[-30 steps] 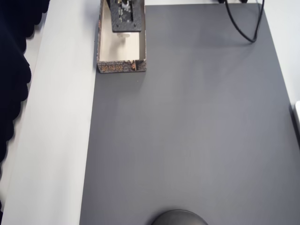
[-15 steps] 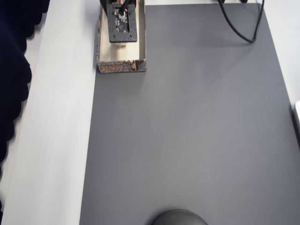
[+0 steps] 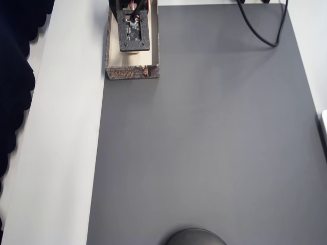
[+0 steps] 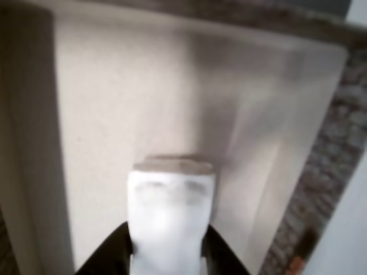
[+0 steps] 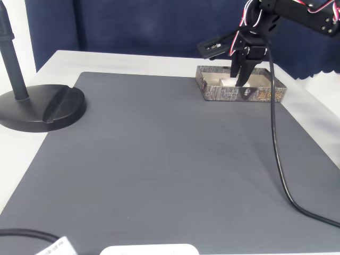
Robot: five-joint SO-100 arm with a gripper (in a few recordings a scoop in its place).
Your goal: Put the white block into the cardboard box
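In the wrist view the white block point(image 4: 171, 200) stands on end between my gripper's point(image 4: 169, 255) black fingers, which are shut on its two sides. Its far end is just above or on the cream floor of the cardboard box point(image 4: 109, 103). From overhead the box point(image 3: 133, 73) lies at the top left edge of the grey mat, and my arm's black wrist plate point(image 3: 134, 31) covers most of the block. In the fixed view my gripper point(image 5: 239, 79) reaches down inside the box point(image 5: 265, 95).
A grey mat point(image 3: 204, 153) covers most of the white table point(image 3: 61, 153). A black cable point(image 5: 276, 159) trails from the arm across the mat's right side. A black stand base point(image 5: 42, 106) sits at the left. A flat white thing point(image 5: 149, 249) lies at the near edge.
My gripper has shifted within the box toward its patterned short wall. The block's white end, seen below the wrist plate earlier, still just shows there.
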